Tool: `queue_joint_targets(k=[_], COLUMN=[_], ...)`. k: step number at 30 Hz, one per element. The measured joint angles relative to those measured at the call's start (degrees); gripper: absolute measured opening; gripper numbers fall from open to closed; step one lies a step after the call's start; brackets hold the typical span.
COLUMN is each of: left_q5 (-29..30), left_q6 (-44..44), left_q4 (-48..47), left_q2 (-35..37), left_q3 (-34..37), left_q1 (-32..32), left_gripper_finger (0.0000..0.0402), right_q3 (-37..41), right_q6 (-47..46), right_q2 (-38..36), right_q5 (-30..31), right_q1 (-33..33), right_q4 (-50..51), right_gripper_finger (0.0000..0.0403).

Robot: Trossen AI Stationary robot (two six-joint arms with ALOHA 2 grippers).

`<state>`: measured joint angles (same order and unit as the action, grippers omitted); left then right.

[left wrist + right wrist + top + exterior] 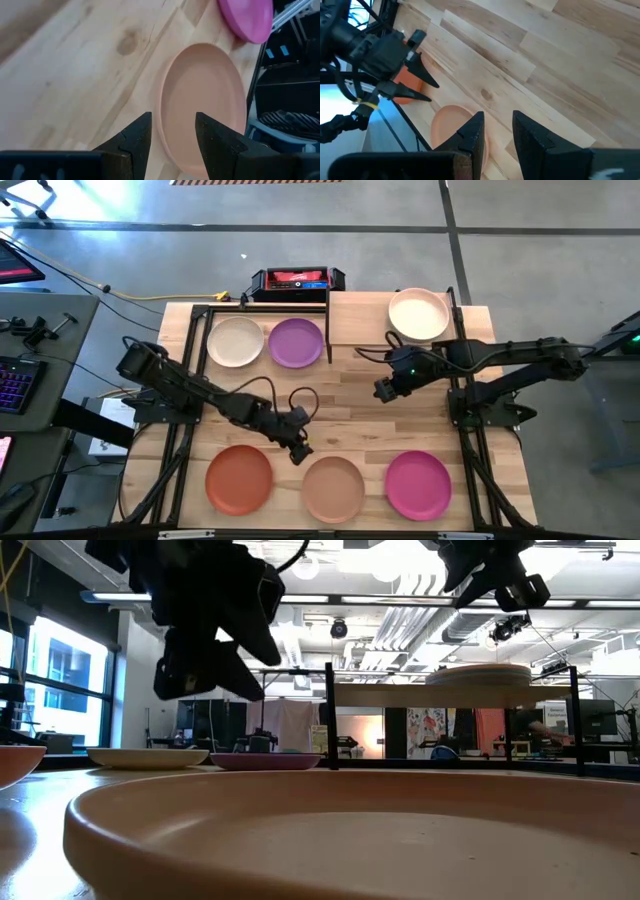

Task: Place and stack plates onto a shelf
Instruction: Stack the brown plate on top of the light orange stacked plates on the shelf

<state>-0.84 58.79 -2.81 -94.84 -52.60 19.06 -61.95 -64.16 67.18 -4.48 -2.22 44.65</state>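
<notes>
Tan plate (333,488) is lying flat at the counter's (360,390) near edge, between the rust orange plate (239,479) and magenta plate (418,484). Left tool (299,452) is hovering spread, empty, over its rim. Cream plate (418,314) is sitting on the shelf (360,320) at the far right corner; right tool (385,389) is hanging spread over bare wood.

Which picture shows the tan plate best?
The high view: the whole round tan plate shows, between the orange and magenta ones. The left wrist view shows most of it past the open left gripper. The low view shows its inside and far rim; the right wrist view, part of it.
</notes>
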Motion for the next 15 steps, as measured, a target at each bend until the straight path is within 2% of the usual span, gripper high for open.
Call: queue_joint_targets(k=[7, 15], left_q5=[0.0, 0.5], left_q6=[2.6, 2.7], left_q4=[3.1, 3.3], left_q2=[-3.6, -4.7], left_q3=[0.0, 0.0], left_q1=[2.0, 4.0], left_gripper_finger=[0.014, 0.014], right_q3=[0.0, 0.0], right_q6=[0.1, -0.3], right_q2=[0.0, 0.0], right_q5=[0.0, 0.6], right_q1=[0.0, -0.2], right_q4=[0.3, 0.5], right_gripper_finger=[0.0083, 0.0083])
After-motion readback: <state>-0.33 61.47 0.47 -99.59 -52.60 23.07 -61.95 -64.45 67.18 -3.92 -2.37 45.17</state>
